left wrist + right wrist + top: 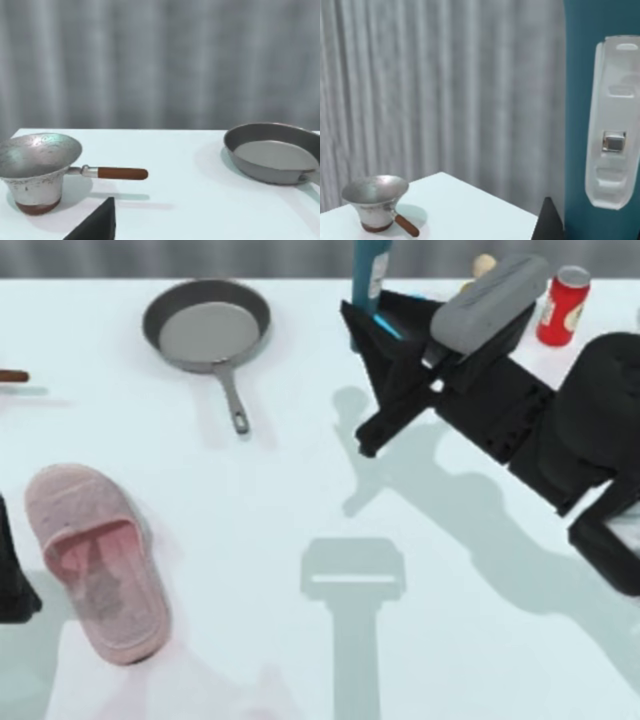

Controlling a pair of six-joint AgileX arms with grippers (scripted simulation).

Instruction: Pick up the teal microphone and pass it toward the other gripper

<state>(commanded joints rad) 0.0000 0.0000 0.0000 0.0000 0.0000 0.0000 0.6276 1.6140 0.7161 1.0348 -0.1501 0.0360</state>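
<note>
The teal microphone [368, 280] stands upright at the back of the table, right of the middle, lifted off the surface. Its top runs out of the top view. My right gripper [364, 340], the one with the grey block [490, 298], is shut on its lower handle. In the right wrist view the teal handle [580, 100] fills the side, with its white strip [615, 120]. One black fingertip [548, 225] rests against it and the second finger is hidden. The other gripper [12, 585], my left, is parked at the left edge. One of its fingertips [102, 225] shows, with nothing near it.
A grey frying pan [208, 325] lies at the back left and a pink slipper [100, 560] at the front left. A red can [563, 305] stands at the back right. A metal saucepan [37, 165] with a brown handle [12, 375] sits at the far left.
</note>
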